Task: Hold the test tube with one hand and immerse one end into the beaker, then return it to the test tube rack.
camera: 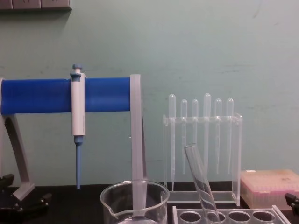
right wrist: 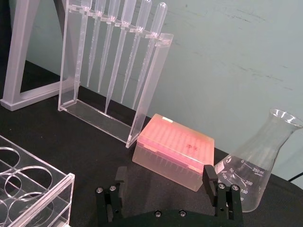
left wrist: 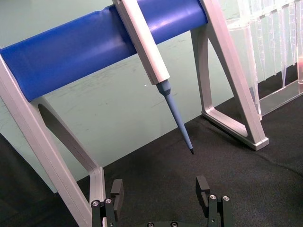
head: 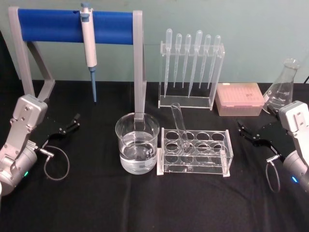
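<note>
Test tube (head: pixel 178 121) leans near-upright in the rack (head: pixel 228 150) — right gripper (head: pixel 245 132) lies nearer the rack than left gripper (head: pixel 73 122), both spread, empty.

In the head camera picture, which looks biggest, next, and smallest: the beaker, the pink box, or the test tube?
1. Beaker: looks biggest.
2. Pink box: smaller, though it sits farther back, which may shrink it.
3. Test tube: smallest, a thin tube leaning in the rack.
</note>
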Robot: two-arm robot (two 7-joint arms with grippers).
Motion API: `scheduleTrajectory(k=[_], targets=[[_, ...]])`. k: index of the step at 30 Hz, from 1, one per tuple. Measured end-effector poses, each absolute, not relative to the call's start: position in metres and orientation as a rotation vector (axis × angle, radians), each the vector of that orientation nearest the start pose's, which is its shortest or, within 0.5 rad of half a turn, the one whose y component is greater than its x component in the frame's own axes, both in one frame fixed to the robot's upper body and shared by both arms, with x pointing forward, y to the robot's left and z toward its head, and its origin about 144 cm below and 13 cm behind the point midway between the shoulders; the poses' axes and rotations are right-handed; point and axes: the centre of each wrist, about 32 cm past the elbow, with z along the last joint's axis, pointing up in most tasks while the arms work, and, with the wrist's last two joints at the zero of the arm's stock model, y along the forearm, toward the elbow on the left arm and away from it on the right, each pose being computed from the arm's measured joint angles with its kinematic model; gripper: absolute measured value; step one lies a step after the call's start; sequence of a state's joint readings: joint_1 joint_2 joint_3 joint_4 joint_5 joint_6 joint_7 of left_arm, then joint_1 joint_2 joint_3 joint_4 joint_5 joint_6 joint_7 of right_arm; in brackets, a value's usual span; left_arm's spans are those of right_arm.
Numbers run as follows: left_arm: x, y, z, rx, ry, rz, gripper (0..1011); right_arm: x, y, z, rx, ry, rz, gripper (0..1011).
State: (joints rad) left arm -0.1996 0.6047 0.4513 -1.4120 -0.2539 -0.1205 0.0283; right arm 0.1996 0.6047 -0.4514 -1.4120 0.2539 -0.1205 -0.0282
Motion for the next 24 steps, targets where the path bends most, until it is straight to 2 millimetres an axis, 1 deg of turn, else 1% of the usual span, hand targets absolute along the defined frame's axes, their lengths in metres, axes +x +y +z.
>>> scheduleTrajectory(k=[15,18,24], targets=[[0.489,0.31,1.14,0.304,-0.285,1.248,1000,0.489,-0.31,1.14,-0.304,-0.285,-1.248,1003],[0.489,0.31,1.14,0.304,-0.285,1.248,1000,0.485,-0.311,1.142,-0.297,-0.286,-1.251,1003],[0.489,0.31,1.14,0.304,-0.285,1.248,1000,0.465,-0.315,1.156,-0.28,-0.281,-1.246,1003]])
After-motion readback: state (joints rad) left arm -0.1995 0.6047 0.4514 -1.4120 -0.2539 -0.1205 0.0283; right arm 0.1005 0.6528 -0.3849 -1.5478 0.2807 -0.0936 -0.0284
